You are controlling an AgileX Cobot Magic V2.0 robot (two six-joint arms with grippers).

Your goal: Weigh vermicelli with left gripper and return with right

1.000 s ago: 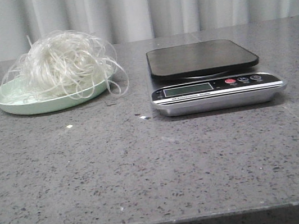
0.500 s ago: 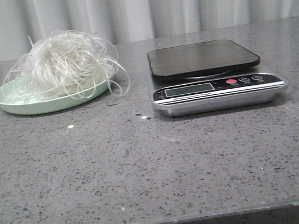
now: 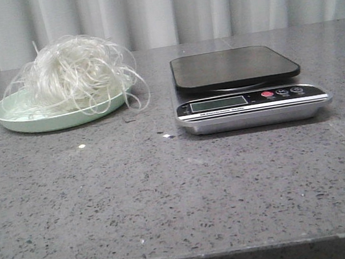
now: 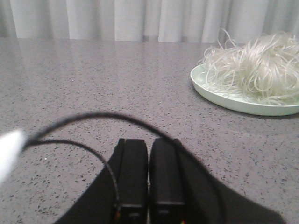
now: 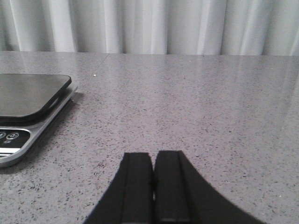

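Observation:
The vermicelli [image 3: 75, 71], a fluffy nest of thin translucent white strands, is heaped on a pale green plate [image 3: 26, 120] at the back left of the table. The left wrist view also has the vermicelli [image 4: 259, 65] on its plate [image 4: 233, 100], well away from my left gripper [image 4: 148, 144], which is shut with nothing in it. A digital scale [image 3: 235, 67] with a black platform sits right of the plate. My right gripper [image 5: 153, 156] is shut and empty, with the scale [image 5: 28, 95] off to one side. Neither gripper shows in the front view.
The scale's silver front panel [image 3: 250, 99] carries a display and buttons. A few loose strands [image 3: 137, 95] hang over the plate's rim toward the scale. Small white crumbs [image 3: 81, 146] lie on the grey stone table. A black cable [image 4: 93, 116] loops above the left fingers. Pale curtains close off the back.

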